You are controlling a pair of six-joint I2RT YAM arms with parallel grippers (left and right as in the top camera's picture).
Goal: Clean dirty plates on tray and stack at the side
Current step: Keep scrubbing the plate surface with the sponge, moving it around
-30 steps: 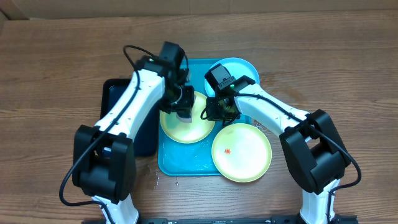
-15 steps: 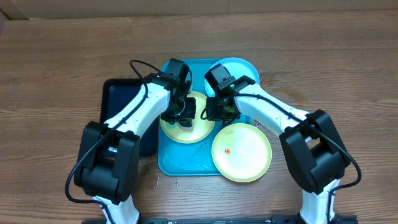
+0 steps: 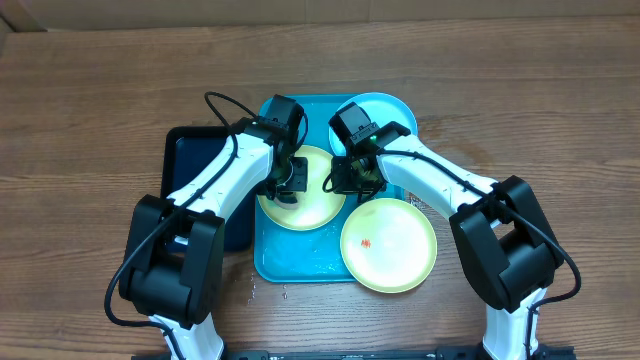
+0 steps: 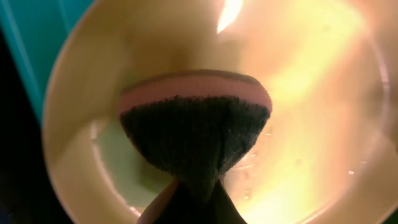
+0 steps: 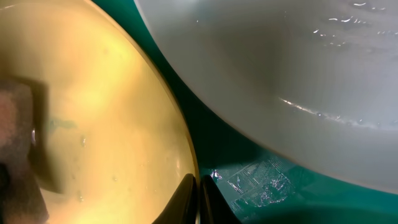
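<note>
Still flecked with red, the nearest yellow-green plate (image 3: 388, 243) lies at the near right corner of the turquoise tray (image 3: 290, 262). Behind it, the left end effector (image 3: 287, 183), clamped on a dark sponge (image 4: 196, 124), has pressed down onto the second yellow-green plate (image 3: 318, 207) in the past second, evidently mid-scrub. The right end effector (image 3: 352, 182) pinches that plate's rim to steady it. Farthest back, the blue plate (image 3: 388, 105) waits; nothing is yet stacked on the wooden surface (image 3: 100, 100).
</note>
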